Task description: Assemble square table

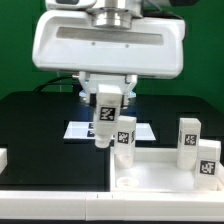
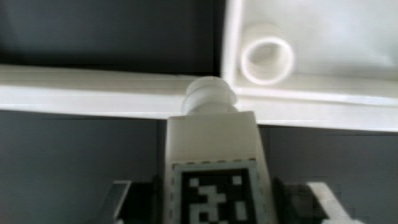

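My gripper (image 1: pixel 105 115) is shut on a white tagged leg (image 1: pixel 102 133) and holds it upright above the left edge of the square table top (image 1: pixel 160 178). In the wrist view the leg (image 2: pixel 212 150) sits between my fingers (image 2: pixel 128 200), its round tip over the top's rim (image 2: pixel 107 95). An empty round corner hole (image 2: pixel 267 60) lies just beyond the tip. A second tagged leg (image 1: pixel 124 140) stands upright right beside the held one, at the top's left corner. I cannot tell whether it is seated in a hole.
Two more tagged legs (image 1: pixel 188 135) (image 1: pixel 208 160) stand at the exterior view's right on the table top. The marker board (image 1: pixel 78 130) lies on the black table behind the held leg. A white block (image 1: pixel 3 157) is at the left edge.
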